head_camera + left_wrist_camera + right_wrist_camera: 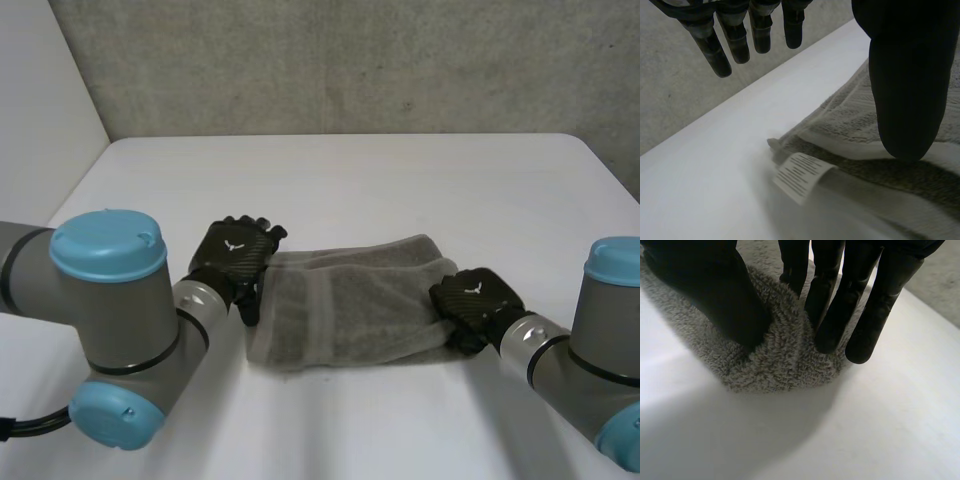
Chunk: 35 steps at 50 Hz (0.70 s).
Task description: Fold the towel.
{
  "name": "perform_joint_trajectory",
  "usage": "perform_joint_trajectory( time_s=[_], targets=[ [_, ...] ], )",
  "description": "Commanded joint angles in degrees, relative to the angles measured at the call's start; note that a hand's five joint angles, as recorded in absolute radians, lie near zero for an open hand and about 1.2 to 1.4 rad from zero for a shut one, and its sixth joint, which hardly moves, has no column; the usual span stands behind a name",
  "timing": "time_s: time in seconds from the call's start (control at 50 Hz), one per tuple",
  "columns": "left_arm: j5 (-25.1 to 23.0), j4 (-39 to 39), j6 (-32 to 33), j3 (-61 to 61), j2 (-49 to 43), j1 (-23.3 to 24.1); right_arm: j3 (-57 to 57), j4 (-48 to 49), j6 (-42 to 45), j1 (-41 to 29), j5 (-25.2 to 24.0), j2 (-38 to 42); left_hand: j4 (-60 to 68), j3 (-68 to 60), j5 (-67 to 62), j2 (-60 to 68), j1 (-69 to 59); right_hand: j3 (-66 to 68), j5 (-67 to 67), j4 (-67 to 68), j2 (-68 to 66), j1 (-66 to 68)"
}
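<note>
The right hand (478, 298) is closed on cloth. In its wrist view the thumb (715, 295) and the straight fingers (840, 315) press in from either side of a bunched hump of pile and pinch it between them. What it holds is the right-hand short end of a grey terry-cloth towel (350, 305), which lies as a long, narrow band with layers lying over one another. The band sits about midway between the left and right edges of the white tabletop (400, 180), somewhat toward the near edge.

The left hand (235, 258) is at the band's other short end, and it is wide open. Its fingers (715, 55) hang straight and spread above bare table just past the towel's far corner, gripping nothing. Its thumb (905, 90) reaches over the cloth (whether the tip actually rests on the pile I cannot tell).

Judging by how it lies, the towel looks already doubled lengthwise, so the step in hand seems to be the crosswise fold, one short end carried over to the other. That would call for the left hand either to close on its corner or to press it flat as an anchor. The right hand would then lift its pinched end and carry it across without dragging the lower layers askew.

A small white sewn-in label (801, 176) sticks out from the hem at the corner beside the left hand. It carries several lines of dark print, too fine to read, and no brand can be made out.
</note>
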<state>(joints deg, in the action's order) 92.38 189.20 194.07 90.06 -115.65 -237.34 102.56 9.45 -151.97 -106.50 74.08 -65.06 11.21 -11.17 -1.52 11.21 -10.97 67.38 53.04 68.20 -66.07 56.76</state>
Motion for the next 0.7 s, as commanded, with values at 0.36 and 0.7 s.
perform_joint_trajectory(
  time_s=[0.36,0.7],
  targets=[
    [-0.1,-0.8,0.0,10.5,17.1,-9.7,-24.4,-1.3,19.8,-31.7,5.3,8.7,1.2,-1.2,-0.9,1.2,-1.4,12.6,17.0,11.8,-13.9,23.2],
    [-0.9,-0.3,-0.4,8.7,16.3,-10.2,-18.0,1.5,8.2,-27.7,0.4,4.1,1.9,-1.9,-1.5,1.9,-2.1,-57.4,-53.0,-58.2,56.1,-46.8]
  ],
)
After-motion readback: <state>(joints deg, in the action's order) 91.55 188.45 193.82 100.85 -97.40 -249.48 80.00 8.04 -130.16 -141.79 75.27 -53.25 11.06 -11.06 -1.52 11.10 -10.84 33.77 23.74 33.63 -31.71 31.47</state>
